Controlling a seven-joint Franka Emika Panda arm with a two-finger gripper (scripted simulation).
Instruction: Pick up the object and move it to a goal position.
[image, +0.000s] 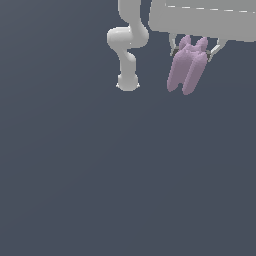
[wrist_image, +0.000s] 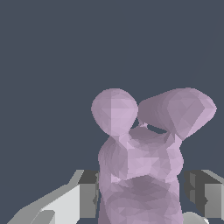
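Gripping the lilac object (image: 186, 70) between 2 fingers (wrist_image: 87, 194), the gripper (image: 192, 51) holds it aloft.

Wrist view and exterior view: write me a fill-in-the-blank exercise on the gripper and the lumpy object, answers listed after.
1. The colour of the object is pale ____.
2. In the exterior view, the object hangs ____ the gripper.
3. In the wrist view, the object sits ____ the two fingers.
4. In the exterior view, the arm's white base stands on the object's ____ side.

Answers: purple; below; between; left
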